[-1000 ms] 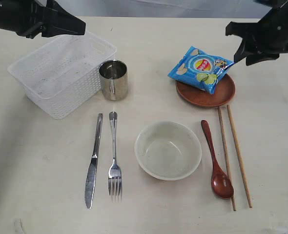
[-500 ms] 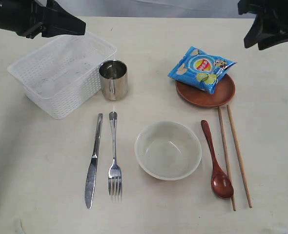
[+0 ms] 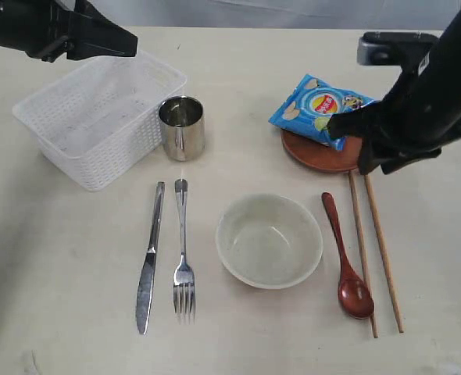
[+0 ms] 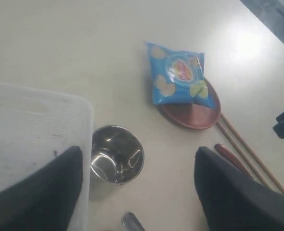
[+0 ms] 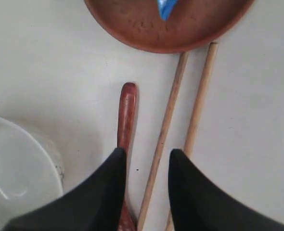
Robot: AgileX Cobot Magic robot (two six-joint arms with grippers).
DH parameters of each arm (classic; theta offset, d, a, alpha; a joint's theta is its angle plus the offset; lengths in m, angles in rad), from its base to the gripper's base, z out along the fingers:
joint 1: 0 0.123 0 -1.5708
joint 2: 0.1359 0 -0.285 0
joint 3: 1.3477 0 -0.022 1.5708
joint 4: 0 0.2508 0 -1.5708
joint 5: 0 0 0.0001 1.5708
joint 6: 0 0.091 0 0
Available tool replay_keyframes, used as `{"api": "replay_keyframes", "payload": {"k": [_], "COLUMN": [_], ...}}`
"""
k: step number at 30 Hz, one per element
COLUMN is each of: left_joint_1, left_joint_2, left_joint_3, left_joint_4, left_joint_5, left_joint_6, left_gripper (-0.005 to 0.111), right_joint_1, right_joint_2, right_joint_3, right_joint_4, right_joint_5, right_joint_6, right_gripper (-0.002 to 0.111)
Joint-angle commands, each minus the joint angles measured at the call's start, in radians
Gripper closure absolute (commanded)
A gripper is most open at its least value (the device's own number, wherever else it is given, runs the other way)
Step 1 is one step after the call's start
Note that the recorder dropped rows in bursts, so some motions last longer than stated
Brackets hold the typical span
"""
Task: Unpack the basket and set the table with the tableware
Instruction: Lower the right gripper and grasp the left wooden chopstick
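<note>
The white basket (image 3: 98, 117) stands empty at the back left, with my left gripper (image 3: 109, 41) open above its far rim; its wide-apart jaws (image 4: 138, 150) hold nothing. Beside the basket is the steel cup (image 3: 182, 127). Knife (image 3: 148, 258), fork (image 3: 183, 250), cream bowl (image 3: 269, 240), wooden spoon (image 3: 346, 258) and two chopsticks (image 3: 375, 250) lie in a row on the table (image 3: 238, 86). My right gripper (image 3: 352, 147) hovers open over the red-brown plate's (image 3: 312, 152) near edge and the chopstick (image 5: 171, 106) tops, holding nothing (image 5: 147, 151).
A blue snack packet (image 3: 318, 109) lies on the plate, partly over its far rim. The right arm covers the plate's right side. The spoon handle (image 5: 127, 110) and bowl rim (image 5: 17, 168) lie close under the right gripper.
The right arm has come from the back right corner down and left, to just above the plate's near edge. The left arm and all tableware stay where they were.
</note>
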Motion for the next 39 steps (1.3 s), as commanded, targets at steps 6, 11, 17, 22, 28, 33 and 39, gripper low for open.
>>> {"api": "replay_keyframes", "payload": {"k": [6, 11, 17, 22, 28, 33, 39], "left_joint_1": [-0.007, -0.007, -0.007, -0.007, -0.007, -0.007, -0.007], "left_joint_2": [-0.007, -0.007, -0.007, -0.007, -0.007, -0.007, -0.007], "left_joint_3": [0.006, 0.006, 0.006, 0.006, 0.006, 0.006, 0.006], "left_joint_4": [-0.005, -0.005, -0.005, -0.005, -0.005, -0.005, -0.005], "left_joint_5": [0.025, 0.027, 0.03, 0.031, 0.031, 0.031, 0.031], "left_joint_6": [0.006, 0.006, 0.006, 0.006, 0.006, 0.006, 0.006], "left_gripper": [0.045, 0.045, 0.045, 0.045, 0.045, 0.045, 0.045], "right_joint_1": [0.056, 0.056, 0.056, 0.056, 0.056, 0.056, 0.056], "right_joint_2": [0.064, 0.132, 0.176, 0.199, 0.231, 0.231, 0.231], "right_joint_3": [0.122, 0.121, 0.121, 0.121, 0.121, 0.121, 0.121], "right_joint_4": [-0.046, -0.132, -0.204, -0.204, -0.194, -0.192, -0.187], "right_joint_5": [-0.21, -0.237, -0.271, -0.296, -0.313, -0.313, -0.311], "right_joint_6": [0.095, 0.167, 0.229, 0.229, 0.229, 0.229, 0.229], "right_gripper": [0.078, 0.078, 0.078, 0.078, 0.078, 0.078, 0.078]}}
